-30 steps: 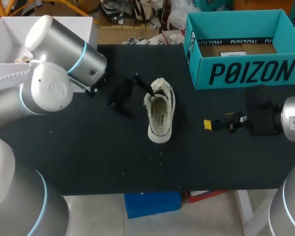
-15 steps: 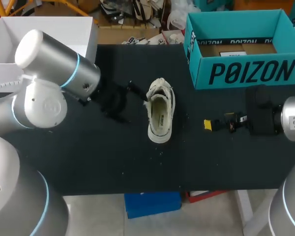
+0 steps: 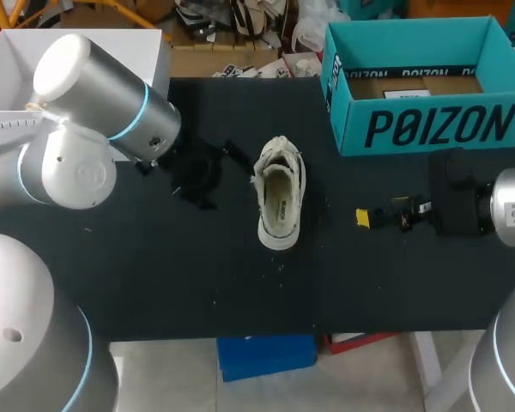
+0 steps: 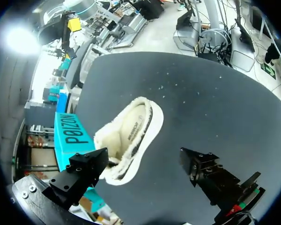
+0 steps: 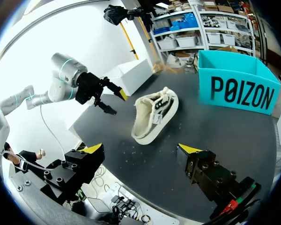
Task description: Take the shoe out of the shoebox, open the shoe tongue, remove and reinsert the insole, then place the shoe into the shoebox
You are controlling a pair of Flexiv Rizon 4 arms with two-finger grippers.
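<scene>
The white shoe (image 3: 279, 196) stands on its sole in the middle of the dark table, heel toward the front edge, with its insole showing in the opening. The teal shoebox (image 3: 425, 81) sits open at the back right. My left gripper (image 3: 213, 174) hangs open a little to the left of the shoe and does not touch it. In its own view the shoe (image 4: 129, 136) lies ahead of the spread fingers of the left gripper (image 4: 144, 154). My right gripper (image 3: 365, 216) is open to the right of the shoe. From the right gripper (image 5: 140, 149) I see the shoe (image 5: 154, 115), the shoebox (image 5: 239, 86) and the left gripper (image 5: 114, 103).
A white open box (image 3: 146, 43) stands at the table's back left corner, behind my left arm. Small pale crumbs dot the tabletop (image 3: 240, 283) around the shoe.
My left gripper has drawn back to the left, away from the shoe's opening, where one finger reached a second ago. The shoe and the right arm have stayed put.
</scene>
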